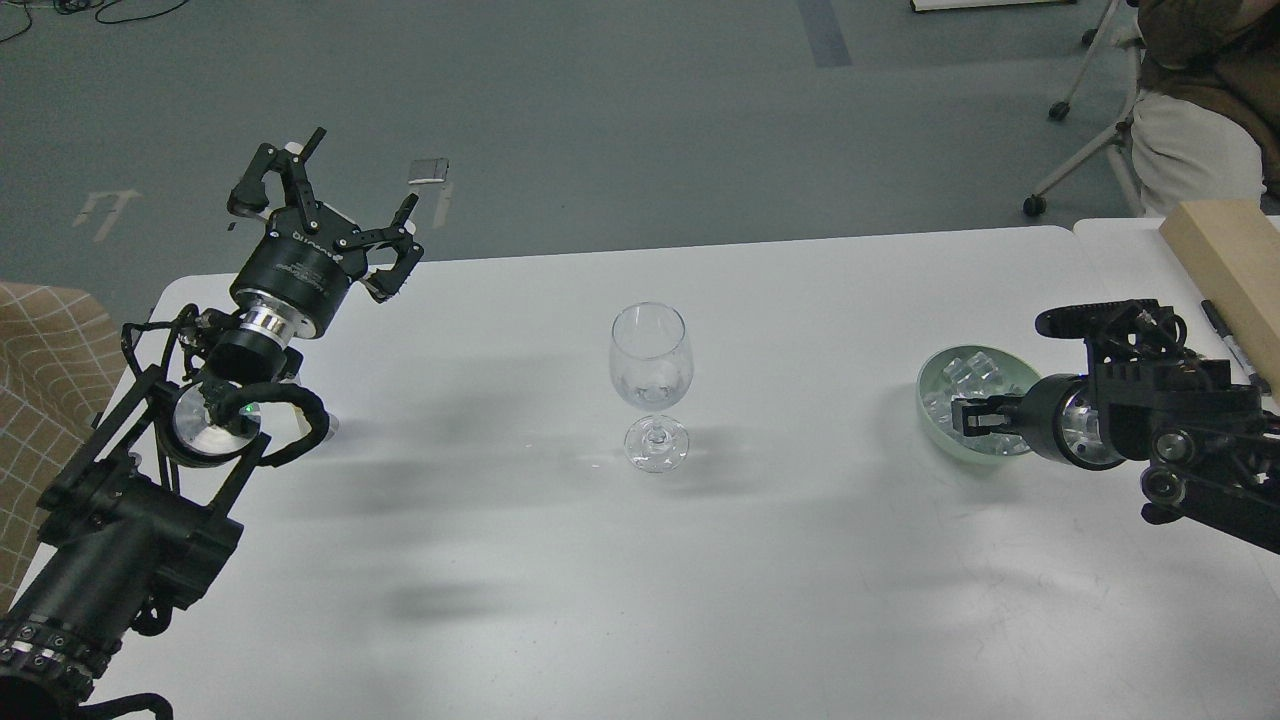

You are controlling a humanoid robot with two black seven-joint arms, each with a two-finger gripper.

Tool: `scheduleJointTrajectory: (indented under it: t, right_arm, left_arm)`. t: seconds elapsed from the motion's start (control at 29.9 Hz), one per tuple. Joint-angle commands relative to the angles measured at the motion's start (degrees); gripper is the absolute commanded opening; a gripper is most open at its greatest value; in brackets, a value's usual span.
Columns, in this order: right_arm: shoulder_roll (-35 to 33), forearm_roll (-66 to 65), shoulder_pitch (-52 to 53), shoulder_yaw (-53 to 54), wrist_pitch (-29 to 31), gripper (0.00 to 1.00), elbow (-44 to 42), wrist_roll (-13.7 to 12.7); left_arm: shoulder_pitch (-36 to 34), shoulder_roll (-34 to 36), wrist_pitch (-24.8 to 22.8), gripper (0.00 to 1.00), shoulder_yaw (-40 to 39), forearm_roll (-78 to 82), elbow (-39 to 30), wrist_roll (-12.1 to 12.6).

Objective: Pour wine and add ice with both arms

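1. A white desk (560, 560) fills most of the frame, its far edge running across the upper third, with grey floor (600, 110) beyond it.
2. The left arm (120, 530) rises from the lower left corner toward the upper left of the frame. Its gripper (330, 205) is held above the desk's far left corner, jaws spread wide and holding nothing.
3. The right arm (1200, 450) enters from the right edge at mid-height and points toward the centre. Its gripper (965, 415) reaches into a bowl; the jaws are no more than about half open, but whether they are closed on anything cannot be told.
4. A seated person (1200, 110), only partly in view, occupies the upper right corner, on a wheeled chair (1085, 150).
5. A pale wooden block (1235, 270) lies on the desk at the right edge, with a black pen (1228, 335) just beside it.
6. A wine glass (651, 380) stands upright at the centre of the frame, well apart from both arms. Any wine in it is too faint to make out.
7. A pale green bowl (935, 400) sits at centre right, partly covered by the right gripper.
8. The ice (970, 370), small clear cubes, lies piled inside that bowl.
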Motion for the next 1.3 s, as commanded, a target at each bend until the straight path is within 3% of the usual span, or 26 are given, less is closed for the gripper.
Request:
scheduleJointTrajectory:
  t: [0.0,0.17,0.33,0.9,1.27]
  right_arm:
    - [0.39,0.09,-0.01,0.09,0.0,0.42,-0.29,0.14]
    - [0.83,0.18,-0.01,0.09,0.0,0.29,-1.0,0.4]
    - [0.65,0.18,0.08,0.09,0.36,0.0,-1.08,0.58]
    - [-3.3,1.14,5.87,0.79,2.29,0.0,1.99,1.45]
    - [-3.39,1.58,14.48,0.88,7.2,0.0,5.77,6.28]
  left_arm:
    - [0.02,0.0,0.01,0.98,0.0,0.0,0.0,0.0]
    - [0.02,0.0,0.01,0.98,0.0,0.0,0.0,0.0]
    - [0.02,0.0,0.01,0.98,0.0,0.0,0.0,0.0]
    - [0.02,0.0,0.01,0.98,0.09,0.0,0.0,0.0]
    - [0.02,0.0,0.01,0.98,0.09,0.0,0.0,0.0]
